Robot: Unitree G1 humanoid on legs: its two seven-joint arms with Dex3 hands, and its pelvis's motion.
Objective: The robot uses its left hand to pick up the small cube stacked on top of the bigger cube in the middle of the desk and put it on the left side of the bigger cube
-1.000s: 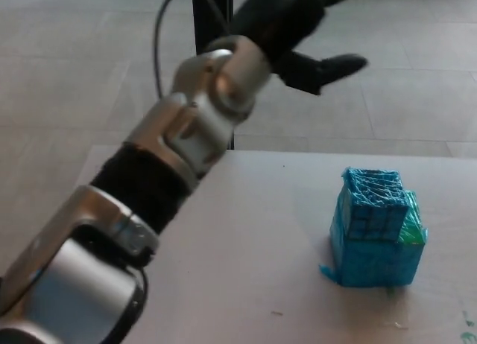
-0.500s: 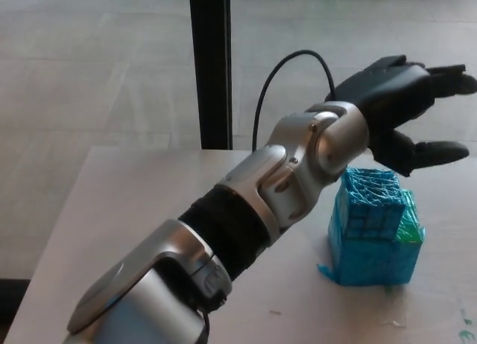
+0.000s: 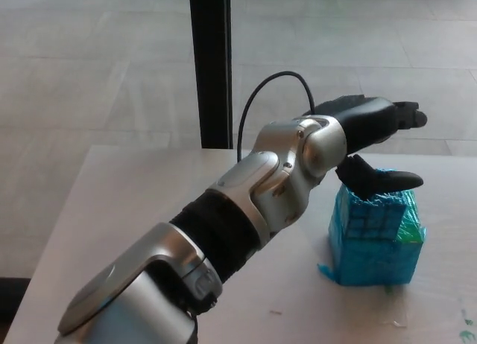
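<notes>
Small cube (image 3: 370, 193) first: it sits at the right of the frame, stacked on the big cube (image 3: 373, 246), both wrapped in the same blue so the seam between them is hard to make out. Its top is partly hidden by the thumb.

Reading across from the left, the silver and black left arm (image 3: 223, 232) rises from the lower left corner and runs diagonally over the tabletop (image 3: 119, 202) toward the right. A black post (image 3: 209, 65) stands behind the tabletop in the upper middle, and a black cable (image 3: 261, 98) loops beside the wrist.

At the arm's end the left hand (image 3: 373, 139) hangs over the stack, open and holding nothing: fingers stretched toward the right edge, thumb reaching down just above, or perhaps touching, the small cube's top (I cannot tell which).

To do this step well, the hand probably needs to drop lower so thumb and fingers straddle the small cube's sides instead of resting on top. Closing squarely and gently should keep the big cube from being dragged, and a straight lift should clear it before any move toward the bare tabletop left of the stack.
</notes>
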